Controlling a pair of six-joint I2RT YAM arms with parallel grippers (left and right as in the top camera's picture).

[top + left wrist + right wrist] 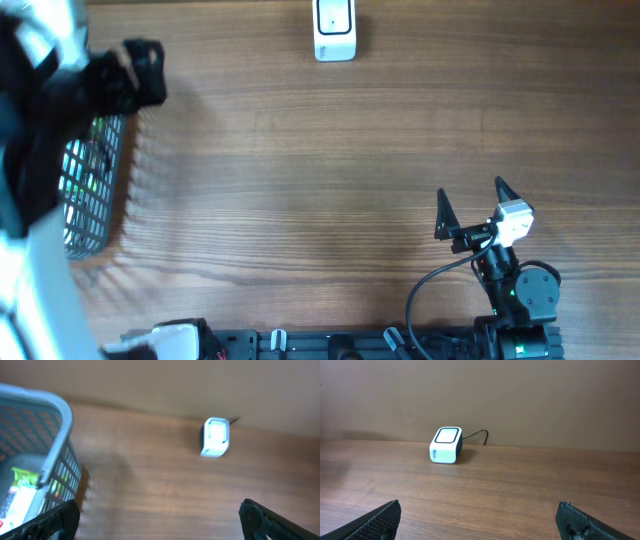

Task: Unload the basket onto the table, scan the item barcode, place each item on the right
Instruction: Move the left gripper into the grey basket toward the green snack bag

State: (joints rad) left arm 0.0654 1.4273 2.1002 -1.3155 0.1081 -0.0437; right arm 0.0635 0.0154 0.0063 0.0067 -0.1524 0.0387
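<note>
1. Wooden worktop [300,170] seen from above: a white barcode scanner [335,30] sits at the far edge, near the middle, and a grey plastic basket [95,190] stands at the left edge.
2. Left claw [140,70], blurred in the overhead view, hangs above the far end of the basket. Much of the left arm covers the near side of the basket.
3. From the left wrist, the left claw [157,512] shows its two dark fingers spread wide with nothing between them. One fingertip [62,517] appears in front of the basket [55,415] wall; the other is over bare wood.
4. Inside the basket lie green and white packets [22,490], too blurred to read. A trace of green also shows through the mesh from overhead.
5. The scanner [215,437] lies well beyond the left claw and to the right of the basket, against the back wall.
6. Right claw [470,192] is raised above the near right of the worktop, well apart from the basket, with its pointed fingers wide apart and empty.
7. From the right wrist, the right claw [477,515] faces the scanner [446,445] across open wood. A dark cable [477,435] curls out behind the scanner.
</note>
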